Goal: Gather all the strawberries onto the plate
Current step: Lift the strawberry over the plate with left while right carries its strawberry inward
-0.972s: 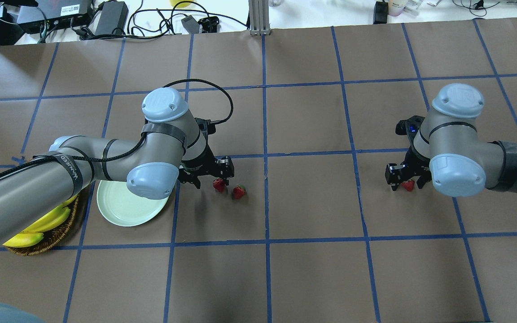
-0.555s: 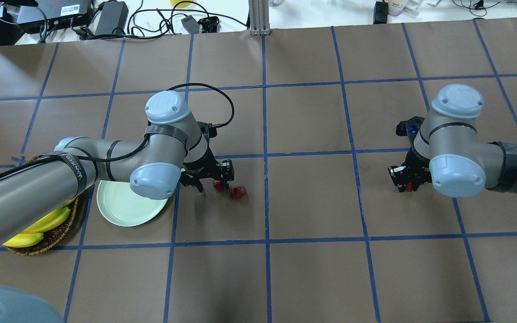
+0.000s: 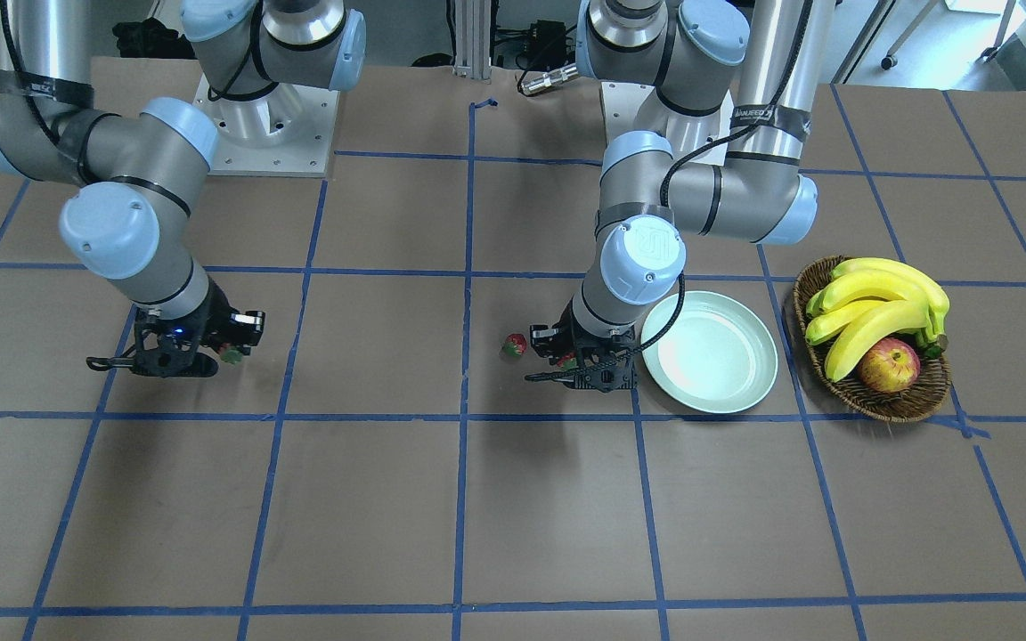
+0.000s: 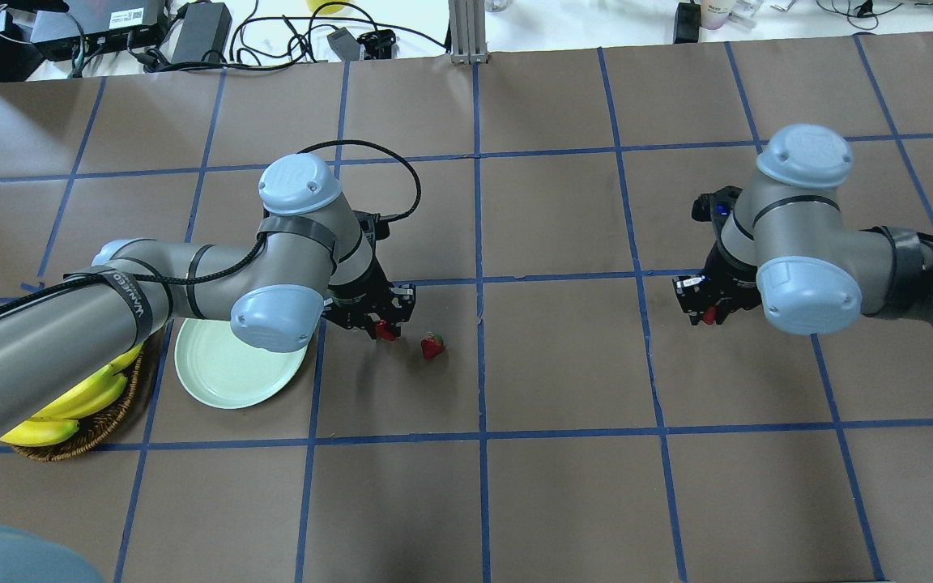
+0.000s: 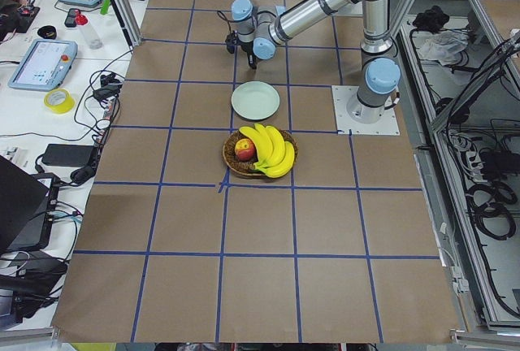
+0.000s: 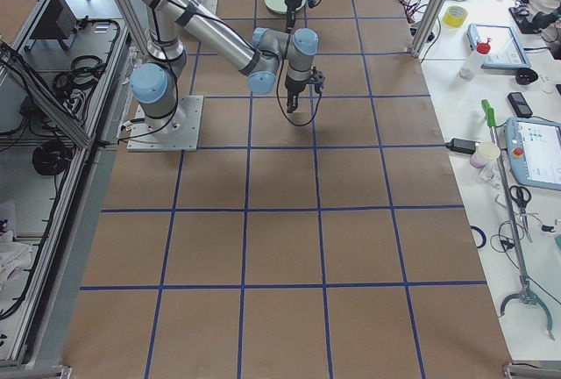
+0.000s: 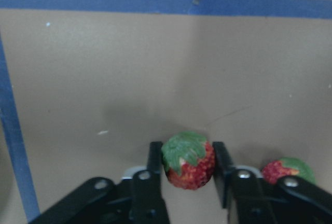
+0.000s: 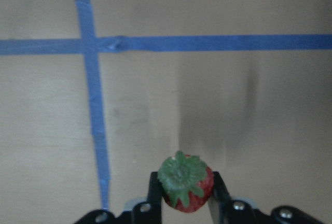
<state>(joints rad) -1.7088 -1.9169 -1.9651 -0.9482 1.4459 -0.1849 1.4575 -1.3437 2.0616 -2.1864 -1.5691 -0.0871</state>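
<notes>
Brown taped desk (image 4: pixel 564 364), left claw (image 4: pixel 383 325) pinching first strawberry (image 7: pixel 188 161) near mint plate (image 4: pixel 215 382), right claw (image 4: pixel 708 314) pinching second strawberry (image 8: pixel 185 182), third strawberry (image 4: pixel 432 346) loose beside left claw.

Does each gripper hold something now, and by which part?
Left gripper holds a strawberry by its red sides. Right gripper holds a second strawberry likewise.
</notes>
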